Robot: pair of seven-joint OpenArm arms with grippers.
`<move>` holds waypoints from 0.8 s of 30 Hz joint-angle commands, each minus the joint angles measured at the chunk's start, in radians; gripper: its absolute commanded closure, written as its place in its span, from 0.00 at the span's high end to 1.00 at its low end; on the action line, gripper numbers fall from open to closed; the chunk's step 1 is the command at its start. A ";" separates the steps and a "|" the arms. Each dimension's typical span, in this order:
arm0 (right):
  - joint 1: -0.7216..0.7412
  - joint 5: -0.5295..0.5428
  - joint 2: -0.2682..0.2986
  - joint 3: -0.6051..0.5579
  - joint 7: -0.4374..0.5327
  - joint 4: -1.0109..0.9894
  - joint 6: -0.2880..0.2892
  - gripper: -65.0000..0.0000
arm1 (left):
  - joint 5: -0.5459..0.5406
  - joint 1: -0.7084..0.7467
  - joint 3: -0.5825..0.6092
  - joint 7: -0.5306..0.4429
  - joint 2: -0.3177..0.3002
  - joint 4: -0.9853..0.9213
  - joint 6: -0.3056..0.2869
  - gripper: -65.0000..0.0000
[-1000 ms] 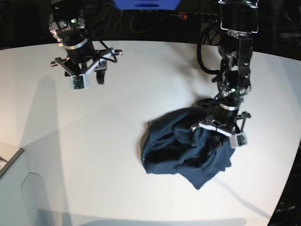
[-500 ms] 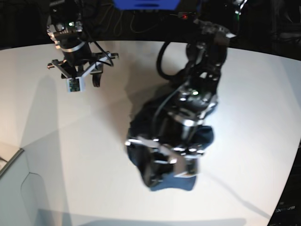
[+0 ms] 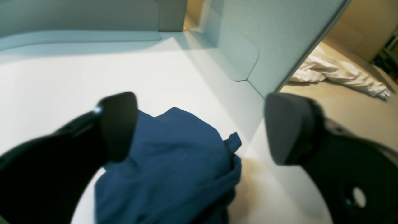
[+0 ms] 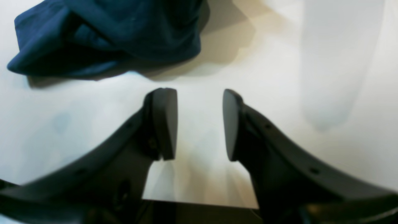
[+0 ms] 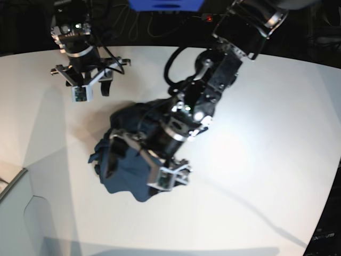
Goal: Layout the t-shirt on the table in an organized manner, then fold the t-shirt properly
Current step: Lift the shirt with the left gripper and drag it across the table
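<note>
In the left wrist view, the left gripper point(image 3: 199, 129) stands wide apart, empty, above the crumpled t-shirt point(image 3: 174, 174). In the right wrist view, the right gripper point(image 4: 199, 124) is half open, holding nothing. In the base view, the cloth lies bunched on the table point(image 5: 266, 160); it looks soft and light, so an edge seems best to pinch.

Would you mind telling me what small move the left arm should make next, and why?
Probably lower the left gripper onto an outer edge of the t-shirt and close. Its jaws stand wide open above the cloth, holding nothing, and the shirt lies crumpled in a heap on the table, so it needs pulling flat.
</note>
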 commanded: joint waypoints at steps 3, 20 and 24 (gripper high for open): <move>0.002 -0.001 0.001 0.001 0.024 0.016 0.002 0.37 | -0.002 0.050 -0.098 -0.019 -0.022 0.012 0.007 1.00; 0.008 0.002 0.001 -0.001 0.024 0.016 0.002 0.37 | -0.107 0.139 -0.347 -0.010 0.009 -0.367 0.003 1.00; 0.002 0.002 0.001 -0.001 0.024 0.016 0.002 0.37 | -0.108 0.128 -0.281 -0.009 0.002 -0.381 0.003 0.94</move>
